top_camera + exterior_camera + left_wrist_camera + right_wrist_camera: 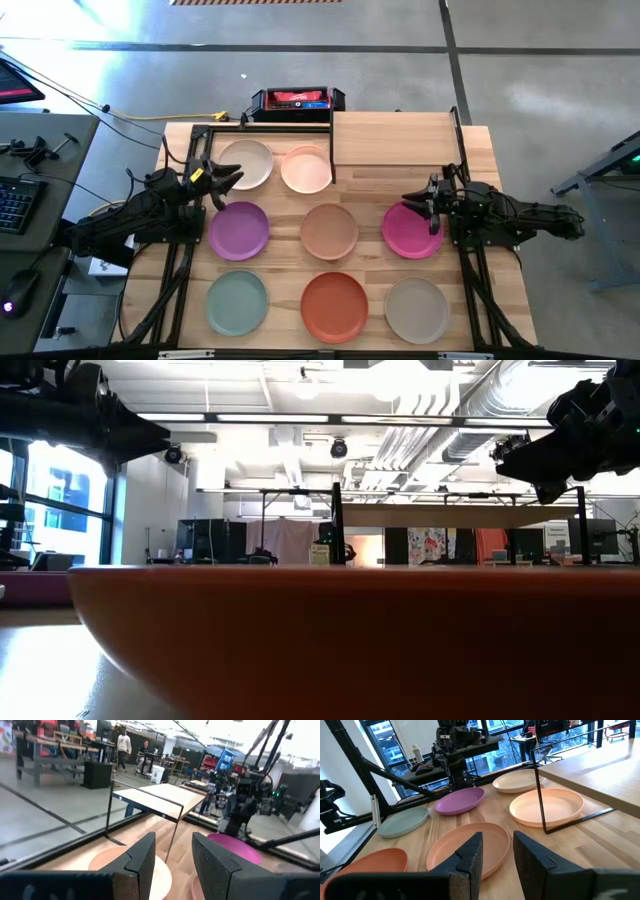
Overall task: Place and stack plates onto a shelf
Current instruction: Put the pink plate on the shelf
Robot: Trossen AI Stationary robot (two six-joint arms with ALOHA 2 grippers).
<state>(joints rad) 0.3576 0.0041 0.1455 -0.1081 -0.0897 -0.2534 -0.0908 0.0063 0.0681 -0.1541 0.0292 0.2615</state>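
No plate is stacked on the shelf point(395, 138); both jaws released, right gripper point(433, 203) must descend and grasp the magenta plate point(408, 232) at frame right.

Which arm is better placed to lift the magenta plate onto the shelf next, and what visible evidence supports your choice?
Probably the right arm. Its right gripper, fingers open, hovers at the magenta plate's edge, just below the empty shelf. The left gripper sits across the table between the cream plate and purple plate.
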